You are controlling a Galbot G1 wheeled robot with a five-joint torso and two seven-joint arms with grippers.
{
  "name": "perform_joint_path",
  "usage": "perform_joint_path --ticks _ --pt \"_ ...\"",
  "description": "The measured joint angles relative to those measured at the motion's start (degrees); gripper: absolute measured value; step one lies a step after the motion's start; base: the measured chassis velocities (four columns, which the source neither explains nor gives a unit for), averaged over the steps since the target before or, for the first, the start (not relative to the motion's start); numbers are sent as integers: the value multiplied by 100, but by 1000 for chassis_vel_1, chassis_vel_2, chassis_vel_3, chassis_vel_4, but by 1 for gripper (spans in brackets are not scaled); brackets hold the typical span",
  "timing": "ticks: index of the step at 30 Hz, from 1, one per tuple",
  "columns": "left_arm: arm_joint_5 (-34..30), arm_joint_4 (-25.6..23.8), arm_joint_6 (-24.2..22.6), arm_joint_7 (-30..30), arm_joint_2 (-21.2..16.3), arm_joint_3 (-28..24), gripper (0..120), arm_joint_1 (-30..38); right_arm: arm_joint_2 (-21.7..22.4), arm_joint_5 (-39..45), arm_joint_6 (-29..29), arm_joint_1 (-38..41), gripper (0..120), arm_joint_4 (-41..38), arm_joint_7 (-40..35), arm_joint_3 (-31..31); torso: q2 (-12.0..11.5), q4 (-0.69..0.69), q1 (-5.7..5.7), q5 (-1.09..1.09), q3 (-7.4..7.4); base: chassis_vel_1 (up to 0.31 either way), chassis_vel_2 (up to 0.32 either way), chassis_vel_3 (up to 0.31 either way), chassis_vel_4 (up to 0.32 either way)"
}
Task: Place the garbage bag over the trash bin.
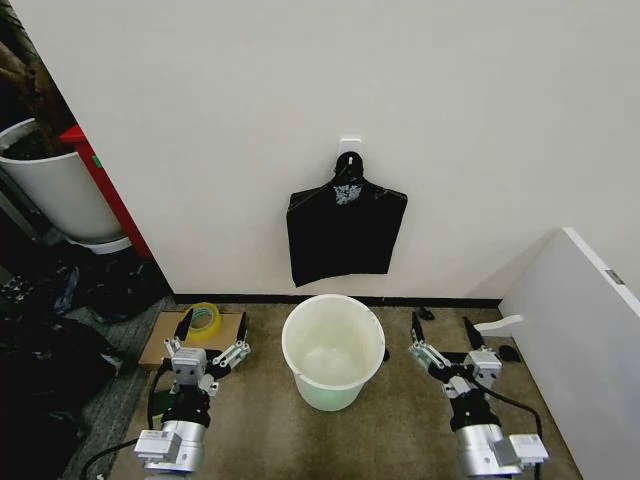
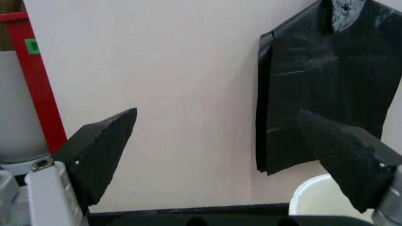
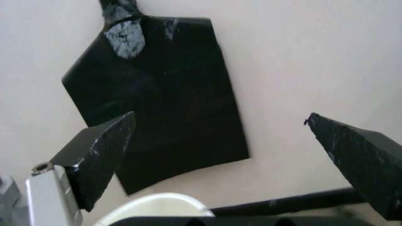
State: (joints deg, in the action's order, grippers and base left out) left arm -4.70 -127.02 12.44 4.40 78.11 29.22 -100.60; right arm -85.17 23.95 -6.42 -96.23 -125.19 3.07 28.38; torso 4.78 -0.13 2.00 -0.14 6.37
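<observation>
Two grippers, left gripper [image 1: 210,345] and right gripper [image 1: 446,338], spread wide, flank trash bin [image 1: 333,351]; bin apparently unlined.

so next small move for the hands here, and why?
Probably raise one arm, say the right hand, toward the black garbage bag hanging flat from the wall hook. Both hands are open and low beside the white trash bin, left hand included, and the bin is still bare, so nothing is gripped yet.

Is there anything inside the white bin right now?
The trash bin looks empty: bare white floor and walls, no liner. The black bag bundle hangs on the wall above. The near inner wall is hidden by the rim.
</observation>
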Motion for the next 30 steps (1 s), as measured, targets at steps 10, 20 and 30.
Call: perform_joint_path --ticks 10,20,30 --pt "-110 218 6 -25 -178 -52 100 142 500 2966 1330 1389 100 371 5 -269 0 -2 0 -1 1 0 0 0 0" --pt "-39 221 38 -30 -100 46 100 8 491 4707 1746 3182 100 1450 -213 -766 0 1 0 -1 1 0 0 0 0" --pt "63 220 55 -23 22 89 100 -93 -198 4862 1832 4265 100 2651 -62 -862 0 1 0 -2 0 0 0 0 0"
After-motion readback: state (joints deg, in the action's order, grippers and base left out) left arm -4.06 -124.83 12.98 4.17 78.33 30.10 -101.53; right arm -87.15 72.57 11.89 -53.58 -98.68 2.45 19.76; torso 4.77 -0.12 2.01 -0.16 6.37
